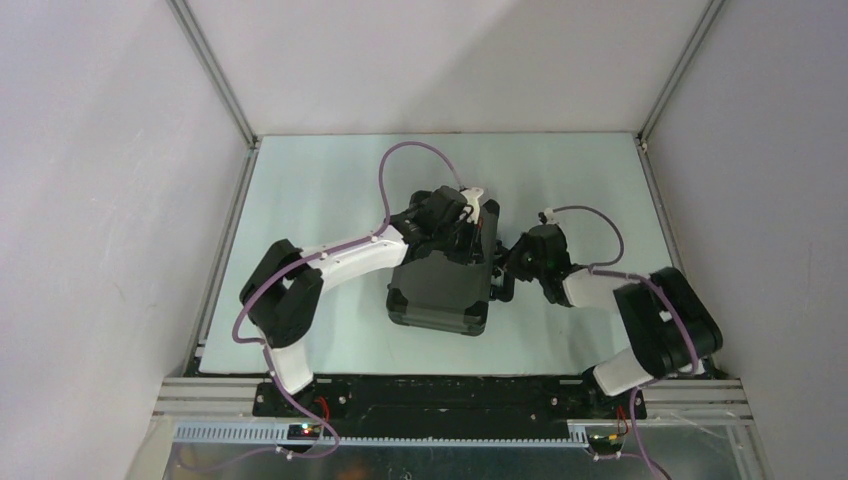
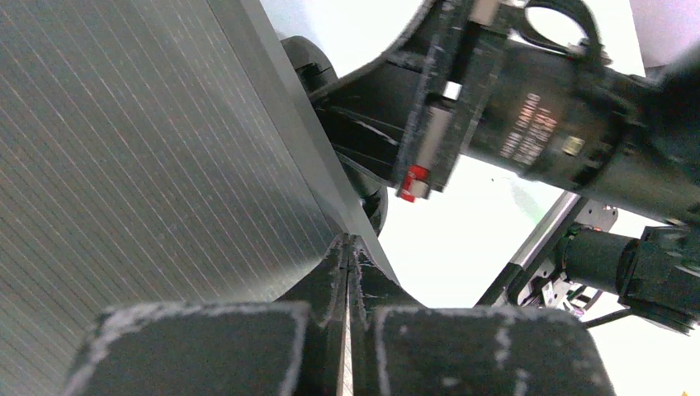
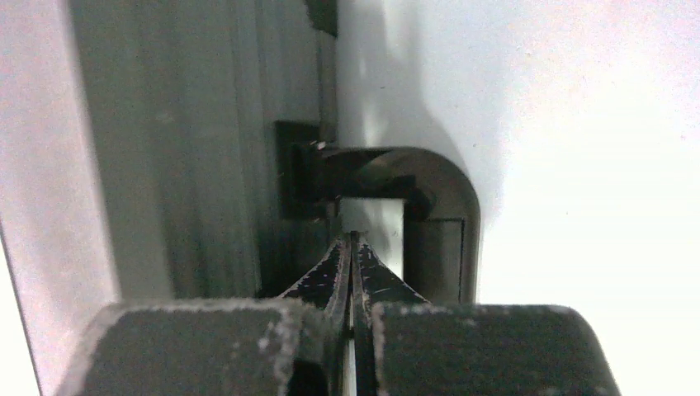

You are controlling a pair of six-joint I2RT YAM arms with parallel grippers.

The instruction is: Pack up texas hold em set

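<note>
Closing step, seemingly: case (image 1: 440,295) shut on the bench (image 1: 300,200), left claw (image 2: 351,247) and right claw (image 3: 352,239) pinched empty, next likely pressing its lid down firm.

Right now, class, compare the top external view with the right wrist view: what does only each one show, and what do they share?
Only the top external view: the whole black case, seemingly shut, on the table, and the left arm with the left tool over the case's far end. Only the right wrist view: the case's handle up close, with the right tool shut close by it. Both: the case, the pale table and the right tool.
</note>
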